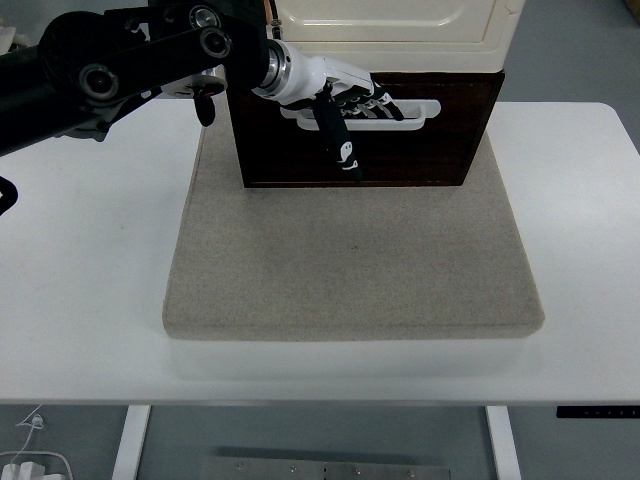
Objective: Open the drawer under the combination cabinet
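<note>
While my left hand (345, 100) reached in from the upper left, its fingers (380, 98) curled into the white handle (415, 112) of the dark drawer (420, 150) at top centre, apparently gripping it; thumb (336, 140) pointed down.

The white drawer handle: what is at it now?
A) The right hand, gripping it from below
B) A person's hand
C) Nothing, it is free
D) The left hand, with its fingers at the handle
D: the left hand, coming in from the left edge, has its fingers at the white handle of the dark drawer.
</note>
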